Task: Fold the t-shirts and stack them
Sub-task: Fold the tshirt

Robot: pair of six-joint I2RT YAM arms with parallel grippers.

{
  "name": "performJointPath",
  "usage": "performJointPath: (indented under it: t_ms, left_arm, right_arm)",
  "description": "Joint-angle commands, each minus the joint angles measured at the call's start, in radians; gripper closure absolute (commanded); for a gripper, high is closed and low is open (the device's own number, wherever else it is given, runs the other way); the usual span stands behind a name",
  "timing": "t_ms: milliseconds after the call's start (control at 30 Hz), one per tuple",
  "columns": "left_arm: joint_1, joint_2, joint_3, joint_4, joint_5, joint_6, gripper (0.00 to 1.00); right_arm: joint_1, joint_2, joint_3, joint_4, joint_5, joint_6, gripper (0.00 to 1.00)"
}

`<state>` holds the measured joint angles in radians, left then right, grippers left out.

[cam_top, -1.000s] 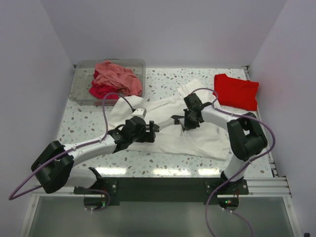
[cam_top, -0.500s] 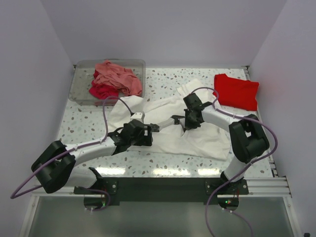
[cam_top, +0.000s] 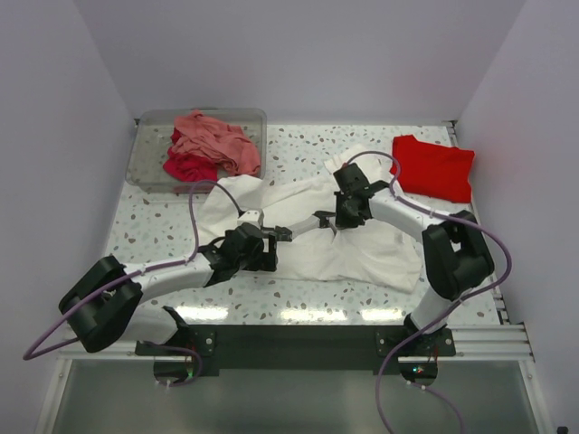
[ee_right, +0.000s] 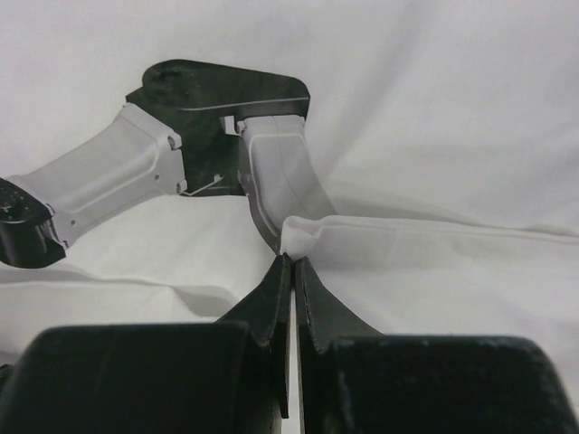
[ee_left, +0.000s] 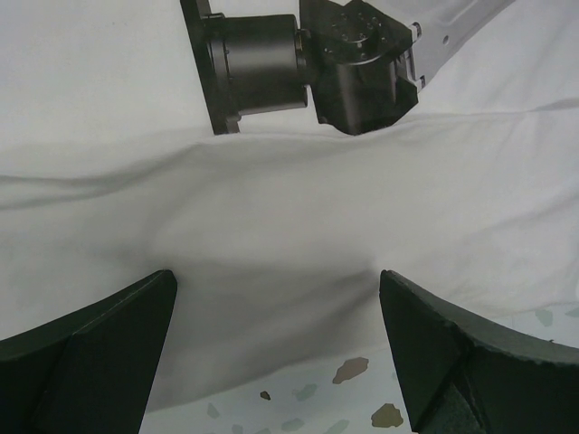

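Jaws first, top view: the right gripper (cam_top: 327,220) is squeezed together on a fold of the white t-shirt (cam_top: 362,258), which lies spread across the middle of the table (cam_top: 303,145). The left gripper (cam_top: 279,235) is spread wide, low over the shirt's left part. The red t-shirt (cam_top: 434,167) sits folded at the far right, and the salmon-pink t-shirt (cam_top: 213,137) and crimson t-shirt (cam_top: 185,165) are heaped in the clear bin (cam_top: 145,167) at the far left.

Left wrist view: fingers (ee_left: 90,339) wide apart, white cloth between them, with its hem and the speckled tabletop just below.

Right wrist view: tips pinching a raised ridge of white cloth.
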<state>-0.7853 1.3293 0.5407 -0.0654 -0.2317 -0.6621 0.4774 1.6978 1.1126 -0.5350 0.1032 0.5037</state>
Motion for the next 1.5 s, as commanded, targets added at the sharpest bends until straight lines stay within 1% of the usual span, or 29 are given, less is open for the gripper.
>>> performJointPath:
  t_ms: [0,400,433,467,533,567,667,700,767,933,1067,1200,1300,1467]
  left_arm:
    - [0.008,-0.008,-0.027,0.024,-0.001,-0.010,0.00]
    - [0.008,-0.010,-0.010,0.007,-0.018,-0.007,0.00]
    - [0.009,-0.009,-0.001,0.003,-0.029,-0.005,0.00]
    - [0.008,-0.008,0.010,-0.004,-0.037,0.001,0.00]
    - [0.015,-0.010,0.047,-0.027,-0.058,0.007,0.00]
    - [0.021,-0.012,0.057,-0.031,-0.066,0.010,0.00]
    - [0.049,-0.010,0.079,-0.033,-0.098,0.021,0.00]
    - [0.058,-0.005,0.068,-0.011,-0.101,0.022,0.00]
    - [0.095,0.004,0.058,0.012,-0.087,0.018,0.00]
    - [0.132,0.028,-0.016,0.128,-0.067,0.010,0.00]
    - [0.143,0.027,-0.057,0.144,-0.066,-0.004,0.00]
    - [0.150,-0.001,-0.099,0.127,-0.072,-0.017,0.00]
    - [0.150,-0.033,-0.132,0.098,-0.063,-0.047,0.00]
    - [0.149,-0.117,-0.215,0.069,-0.023,-0.125,0.00]
  right_arm:
    - [0.013,0.013,0.058,0.023,0.000,0.001,1.00]
    - [0.027,0.060,0.082,0.032,-0.036,-0.013,1.00]
    - [0.029,0.059,0.085,0.023,-0.031,-0.013,0.93]
    - [0.029,0.056,0.093,0.012,-0.025,-0.013,0.74]
    - [0.027,0.024,0.095,-0.023,-0.014,-0.007,0.58]
    - [0.027,0.004,0.092,-0.029,-0.007,-0.002,0.42]
    - [0.027,-0.075,0.052,-0.056,0.030,0.015,0.21]
    - [0.027,-0.093,0.018,-0.063,0.036,0.021,0.19]
    - [0.027,-0.145,-0.022,-0.062,0.038,0.045,0.15]
    - [0.023,-0.223,-0.178,-0.046,-0.002,0.117,0.13]
    - [0.018,-0.300,-0.287,-0.037,-0.019,0.162,0.11]
    - [-0.003,-0.325,-0.376,-0.066,-0.016,0.170,0.07]
    - [-0.048,-0.345,-0.430,-0.074,-0.033,0.162,0.04]
    - [-0.177,-0.412,-0.517,-0.075,-0.109,0.134,0.01]
